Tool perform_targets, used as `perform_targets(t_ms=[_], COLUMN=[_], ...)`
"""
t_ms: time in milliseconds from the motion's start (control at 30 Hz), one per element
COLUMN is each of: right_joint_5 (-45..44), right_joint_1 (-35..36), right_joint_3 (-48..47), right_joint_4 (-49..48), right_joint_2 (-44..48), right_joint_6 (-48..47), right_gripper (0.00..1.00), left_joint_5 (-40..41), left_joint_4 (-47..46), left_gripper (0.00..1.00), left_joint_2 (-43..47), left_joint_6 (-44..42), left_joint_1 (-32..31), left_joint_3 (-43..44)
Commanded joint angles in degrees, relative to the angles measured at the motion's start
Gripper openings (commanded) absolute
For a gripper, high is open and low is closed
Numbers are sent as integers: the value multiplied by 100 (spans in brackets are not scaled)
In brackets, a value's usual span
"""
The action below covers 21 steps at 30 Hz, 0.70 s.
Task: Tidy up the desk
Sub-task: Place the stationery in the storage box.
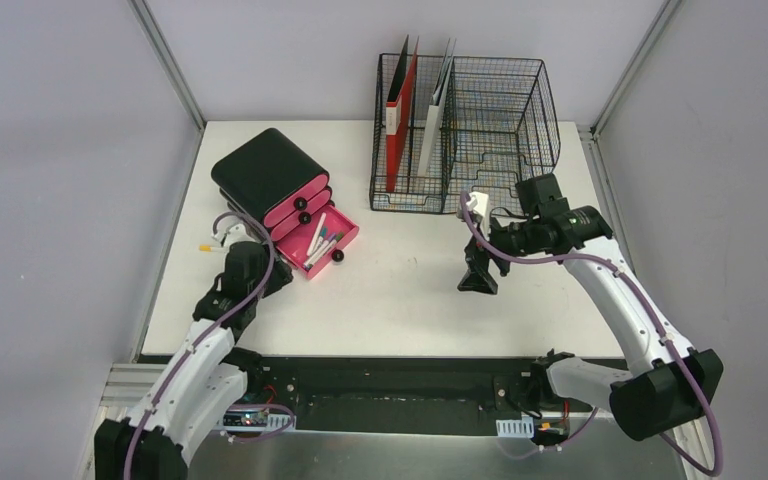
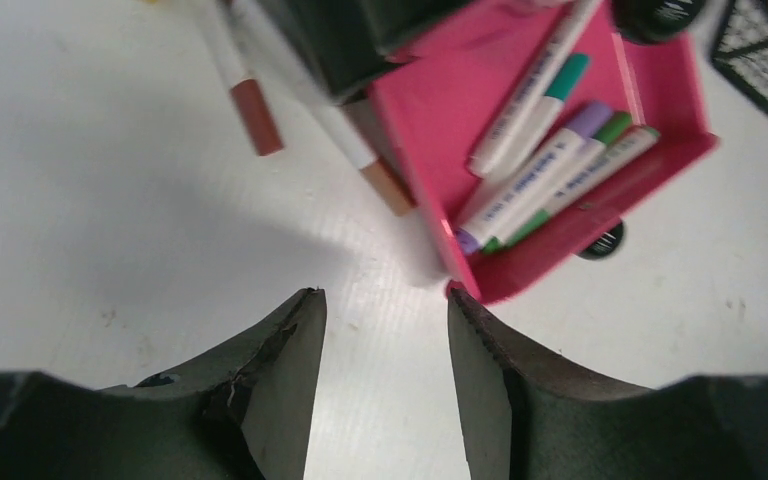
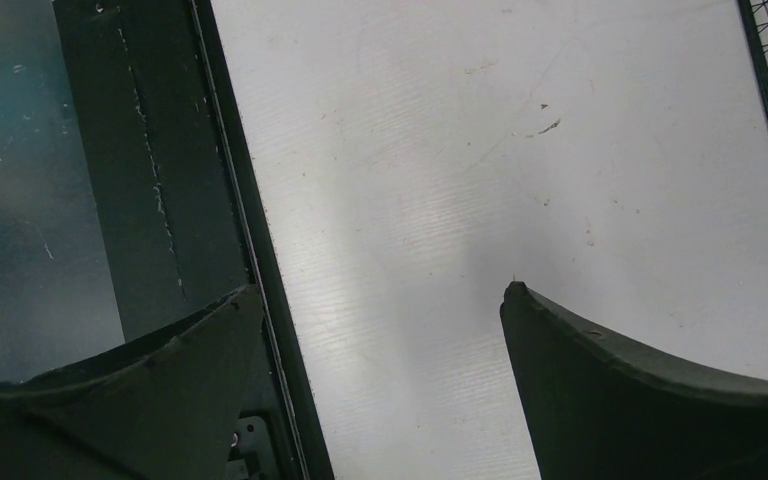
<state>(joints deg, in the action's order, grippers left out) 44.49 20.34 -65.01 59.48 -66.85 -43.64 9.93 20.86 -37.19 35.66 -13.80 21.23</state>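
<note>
left wrist view: left gripper [image 2: 385, 330] stands apart and empty over the desk [image 2: 110, 200], near a pink drawer [image 2: 660, 90] of markers [image 2: 550, 170], their print too blurred to read; right gripper [image 3: 380, 330] gapes wide, empty.

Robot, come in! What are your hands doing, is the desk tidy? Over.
Left gripper open, empty, near pink drawer. Right gripper wide open, empty, over desk. Drawer pulled out, two loose markers beside it. Nothing blocking.
</note>
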Motion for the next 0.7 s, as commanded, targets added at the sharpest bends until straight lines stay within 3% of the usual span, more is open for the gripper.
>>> perform_targets(t_ms=[0, 200, 333, 567, 667], right_joint_5=[305, 209, 134, 139, 148], right_joint_1=[-29, -25, -21, -28, -30], right_joint_3=[-204, -217, -219, -222, -208], right_joint_4=[78, 81, 80, 74, 72], right_joint_2=[-100, -271, -364, -527, -569], right_joint_6=[-112, -92, -93, -75, -75], right_gripper=[93, 93, 93, 93, 92], left_joint_5=[204, -321, 252, 384, 455], left_joint_4=[-120, -447, -218, -293, -38], left_gripper=[49, 49, 46, 44, 36], left_joint_2=[-645, -1721, -2410, -3619, -3962], left_joint_6=[208, 54, 176, 248, 335], left_joint_1=[499, 1487, 1534, 1533, 1536], left_joint_3=[435, 774, 1211, 1876, 2108])
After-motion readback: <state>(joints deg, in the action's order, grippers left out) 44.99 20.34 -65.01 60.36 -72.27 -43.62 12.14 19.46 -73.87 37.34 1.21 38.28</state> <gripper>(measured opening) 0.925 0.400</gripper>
